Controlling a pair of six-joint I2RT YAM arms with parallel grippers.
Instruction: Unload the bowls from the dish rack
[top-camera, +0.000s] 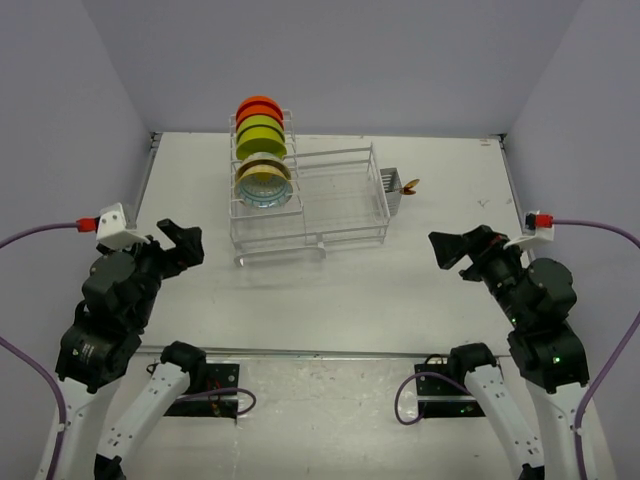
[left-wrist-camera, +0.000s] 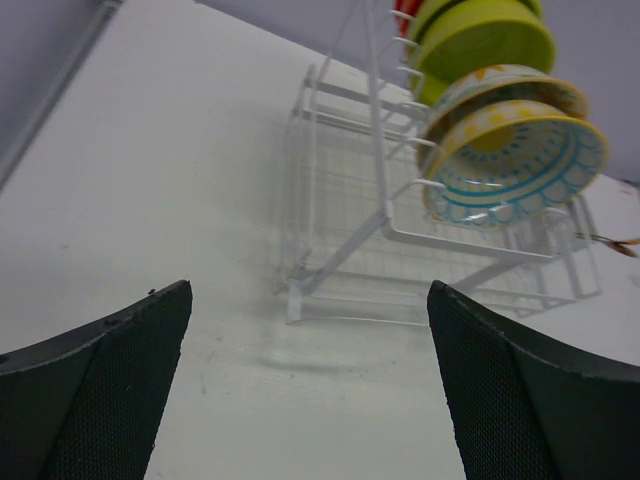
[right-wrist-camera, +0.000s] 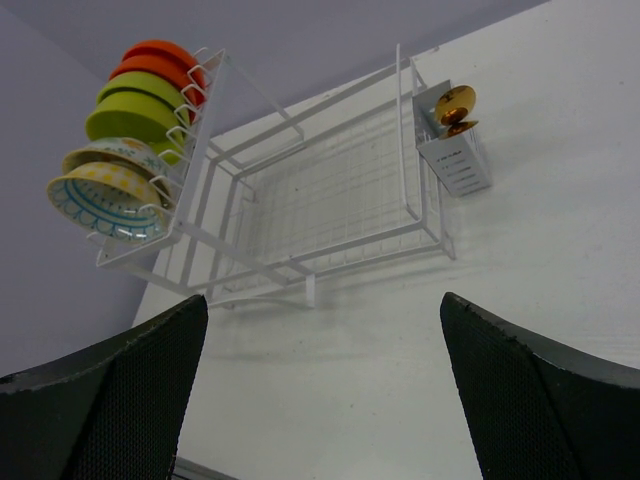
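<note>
Well short of the dish rack (top-camera: 310, 238), left fingers (left-wrist-camera: 100, 390), right fingers (right-wrist-camera: 100, 400) spread wide, empty, bowls (top-camera: 262, 150) upright inside

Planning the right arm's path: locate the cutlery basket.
In the top view, the cutlery basket hangs outside the right end of the dish rack, opposite the bowls slotted at its left end.

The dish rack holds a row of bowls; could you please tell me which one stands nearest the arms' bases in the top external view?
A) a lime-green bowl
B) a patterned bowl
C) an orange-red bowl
B: the patterned bowl stands at the near end of the row in the dish rack, with the lime-green bowls and then the orange-red bowls behind it.
</note>
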